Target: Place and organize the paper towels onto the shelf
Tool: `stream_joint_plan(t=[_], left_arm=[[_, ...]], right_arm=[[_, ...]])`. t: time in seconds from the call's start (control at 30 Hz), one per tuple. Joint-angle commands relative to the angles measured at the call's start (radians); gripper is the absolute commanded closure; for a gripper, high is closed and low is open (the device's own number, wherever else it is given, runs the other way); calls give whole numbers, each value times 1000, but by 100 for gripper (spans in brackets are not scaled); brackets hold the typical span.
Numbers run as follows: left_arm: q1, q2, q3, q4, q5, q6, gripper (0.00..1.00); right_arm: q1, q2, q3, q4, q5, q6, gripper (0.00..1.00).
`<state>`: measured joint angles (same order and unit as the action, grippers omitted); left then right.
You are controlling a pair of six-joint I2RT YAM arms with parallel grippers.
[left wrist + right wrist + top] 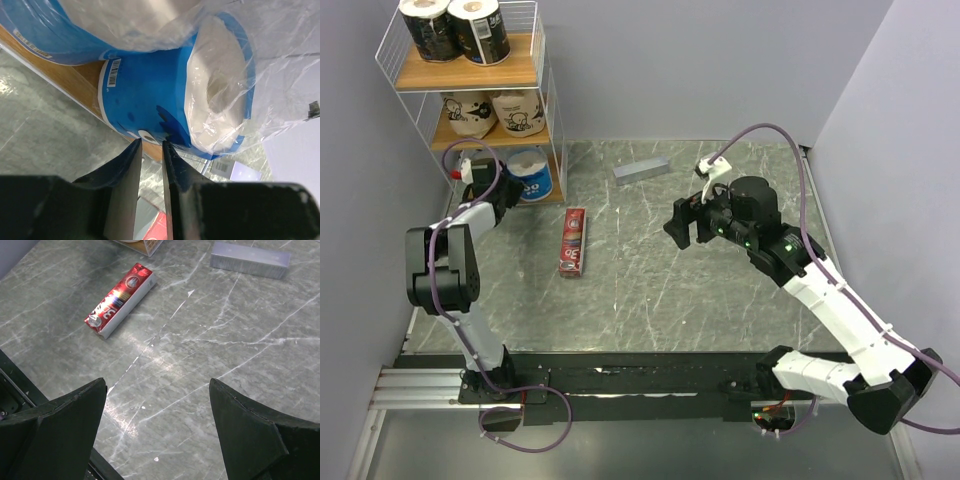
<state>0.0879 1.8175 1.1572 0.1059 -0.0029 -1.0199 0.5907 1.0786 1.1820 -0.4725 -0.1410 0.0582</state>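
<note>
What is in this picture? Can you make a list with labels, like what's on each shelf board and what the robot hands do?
Top board of shelf: two black rolls
Middle board: two tan cartoon rolls
Bottom board: two blue-and-white rolls
Left gripper: shut, by a blue roll at the bottom board
Right gripper: open, empty, above the table
Lying on table: red box, grey bar
</note>
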Motion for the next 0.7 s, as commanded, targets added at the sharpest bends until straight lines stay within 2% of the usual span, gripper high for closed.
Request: stream_joint_plan(t=[0.0, 0.33, 0.53, 0.67], left_arm=[[-27, 22, 41, 64, -49, -28, 71], [-56, 51, 76, 74, -52, -49, 69], [-56, -58, 23, 11, -68, -25, 69], [-59, -216, -103, 17, -46, 0, 64]], right_arm=[[-5, -2, 61, 28, 9, -8, 10], [-6, -19, 74, -3, -6, 17, 10], [-6, -54, 39, -14, -14, 55, 10], [-6, -58, 28, -51, 3, 81, 9]])
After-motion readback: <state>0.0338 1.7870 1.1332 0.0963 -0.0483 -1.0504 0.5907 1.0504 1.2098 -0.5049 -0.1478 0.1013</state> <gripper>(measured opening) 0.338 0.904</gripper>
